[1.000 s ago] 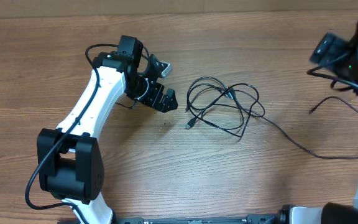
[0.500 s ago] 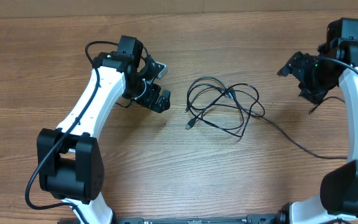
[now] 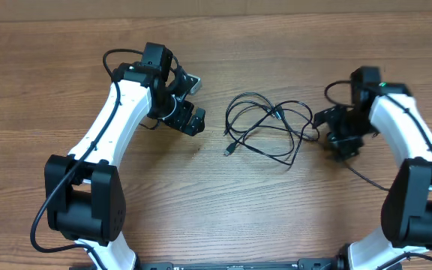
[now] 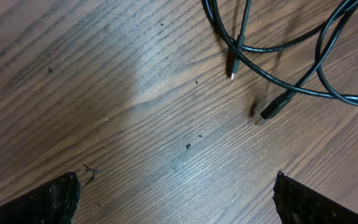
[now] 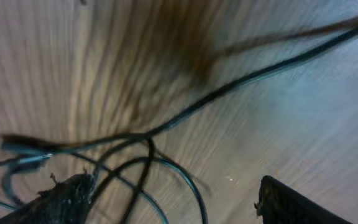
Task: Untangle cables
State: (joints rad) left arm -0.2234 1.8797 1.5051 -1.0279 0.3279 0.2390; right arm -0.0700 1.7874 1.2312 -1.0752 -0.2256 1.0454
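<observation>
The cables (image 3: 268,127) lie in a loose tangle on the table (image 3: 66,45), about midway between its left and right edges and a little nearer the far edge than the near one. Several thin black loops overlap there and cross one another near the heap's middle. One small plug (image 3: 229,151) sticks out of the side facing the left edge and rests flat on the wood. One long strand (image 3: 366,177) leaves the tangle on the other side and runs off toward the right edge, passing under the right arm. The left gripper (image 3: 195,103) sits between the tangle and the left edge, near the cables but apart from them. Its jaws are spread wide and point toward the loops, with nothing between them. In the left wrist view its two dark fingertips (image 4: 48,199) frame bare wood, and beyond them two plug ends show: a thicker one (image 4: 274,107) beside a curved cord and a slimmer one (image 4: 234,65) with a pale tip. The right gripper (image 3: 331,135) is low at the tangle's right side, just where the long strand leaves it; its jaws are released and stand well apart. The right wrist view is blurred, yet it shows a strand running across the wood and several loops lying between and ahead of the fingertips (image 5: 67,196). The jaws are not clenched on any of them, and whether a finger touches a cord I cannot tell.
</observation>
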